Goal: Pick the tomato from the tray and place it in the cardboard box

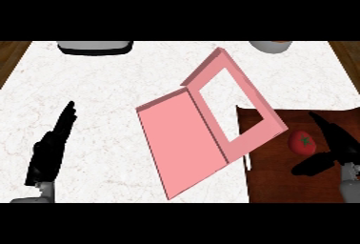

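Note:
A red tomato (304, 142) with a green stem lies on the dark brown tray (271, 183) at the lower right. My right hand (336, 147) is just right of the tomato, fingers straight and thumb spread toward it, open and not holding it. The pink box (184, 143) lies in the middle of the counter, its frame-like rim (243, 97) overlapping the tray's left edge. My left hand (51, 147) rests open at the lower left, fingers pointing up.
A grey and white object (95, 46) sits at the counter's back left. A pale round vessel (271, 46) shows at the back right. The counter top (98, 90) is white marble with wooden edges at both sides.

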{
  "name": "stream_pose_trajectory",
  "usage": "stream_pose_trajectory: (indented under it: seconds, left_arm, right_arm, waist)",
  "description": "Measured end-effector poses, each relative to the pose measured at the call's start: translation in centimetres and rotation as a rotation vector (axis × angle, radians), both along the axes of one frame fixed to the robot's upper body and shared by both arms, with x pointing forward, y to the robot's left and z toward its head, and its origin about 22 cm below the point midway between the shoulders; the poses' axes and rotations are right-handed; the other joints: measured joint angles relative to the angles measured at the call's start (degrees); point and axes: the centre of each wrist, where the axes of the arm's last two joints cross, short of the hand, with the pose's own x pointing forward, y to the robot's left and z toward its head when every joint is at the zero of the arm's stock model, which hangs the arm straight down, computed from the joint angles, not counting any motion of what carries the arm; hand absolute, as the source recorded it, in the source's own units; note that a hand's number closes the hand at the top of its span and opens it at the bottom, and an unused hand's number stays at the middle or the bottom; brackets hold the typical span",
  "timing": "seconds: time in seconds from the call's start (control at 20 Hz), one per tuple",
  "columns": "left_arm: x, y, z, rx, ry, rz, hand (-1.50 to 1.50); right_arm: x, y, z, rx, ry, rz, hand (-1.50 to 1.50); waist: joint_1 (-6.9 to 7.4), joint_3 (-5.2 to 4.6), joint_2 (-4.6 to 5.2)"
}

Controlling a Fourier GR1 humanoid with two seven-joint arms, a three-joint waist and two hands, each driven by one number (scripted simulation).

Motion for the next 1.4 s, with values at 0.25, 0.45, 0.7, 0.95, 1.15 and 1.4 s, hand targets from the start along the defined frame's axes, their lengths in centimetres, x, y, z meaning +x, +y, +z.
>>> stream_pose_trajectory:
  seconds: [0.25,0.45,0.7,0.95,1.15,1.4]
  left_arm:
    - [-0.4,-0.1,0.2,0.0,0.006,-0.002,0.0]
    - [0.0,0.1,0.6,0.002,-0.001,-0.005,0.0]
    - [-0.4,-0.3,0.1,0.0,0.0,-0.005,0.0]
    - [-0.9,-0.4,-0.7,0.0,0.005,-0.002,0.0]
    - [-0.4,0.1,-0.1,0.004,-0.001,0.0,0.0]
    - [0.2,-0.2,0.2,0.003,0.005,-0.006,0.0]
  right_arm:
    - [0.2,-0.7,-0.6,0.001,-0.001,-0.004,-1.5]
    - [0.0,0.0,-1.5,-0.002,0.01,-0.004,-1.5]
    - [0.6,-0.5,-2.8,-0.009,0.042,0.01,-1.5]
    - [0.9,0.0,-2.9,0.003,0.026,0.019,1.5]
    - [0.5,-0.2,-3.2,-0.096,-0.051,0.022,1.5]
    - [0.7,-0.2,-3.3,-0.18,-0.126,0.021,1.5]
  waist:
    - [-0.01,0.02,0.01]
    - [-0.03,0.03,0.02]
    - [0.05,0.01,0.02]
    - [0.02,-0.1,-0.06]
    - [0.0,-0.05,-0.03]
    - [-0.04,-0.04,-0.02]
